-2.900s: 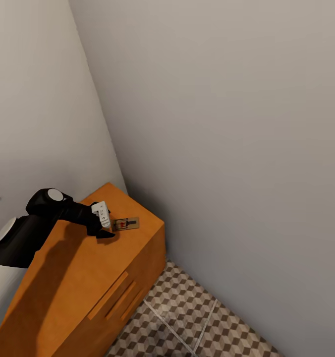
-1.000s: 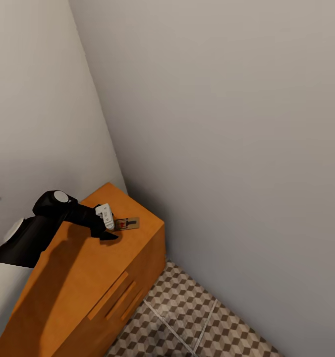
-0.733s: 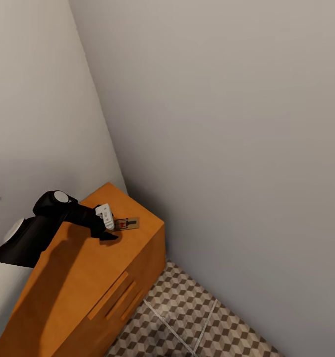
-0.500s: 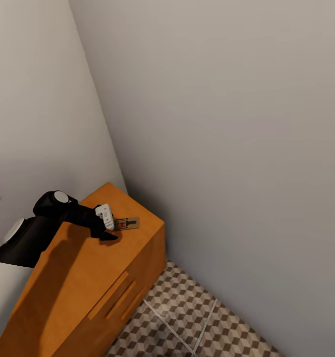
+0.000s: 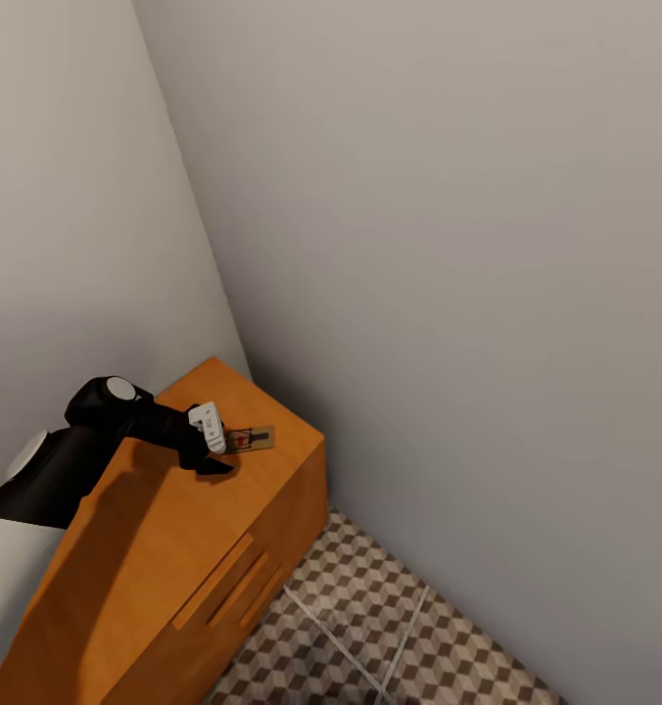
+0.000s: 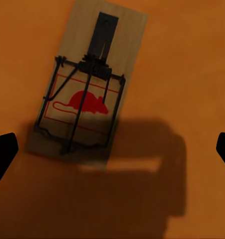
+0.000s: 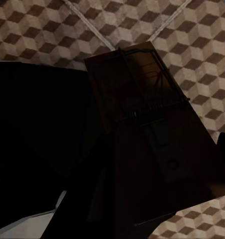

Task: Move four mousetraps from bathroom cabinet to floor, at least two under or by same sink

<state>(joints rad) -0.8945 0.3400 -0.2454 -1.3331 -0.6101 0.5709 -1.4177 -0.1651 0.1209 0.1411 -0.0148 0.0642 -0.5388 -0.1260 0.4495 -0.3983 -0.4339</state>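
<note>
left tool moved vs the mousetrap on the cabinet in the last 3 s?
Yes. The left tool has crept along the cabinet top towards the mousetrap, which stayed put.

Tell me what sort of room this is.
Likely a bathroom corner, though no fixture shows: a tiled floor with a cube pattern, plain walls, and a low wooden cabinet with a mousetrap on top.

Left gripper: we saw only two dark fingertips, cut by opposite edges of the left wrist view. Cabinet: its near end ran off the head view's bottom-left corner. Second mousetrap: in deep shadow in the right wrist view, its rear merged into darkness; our right gripper held it.
</note>
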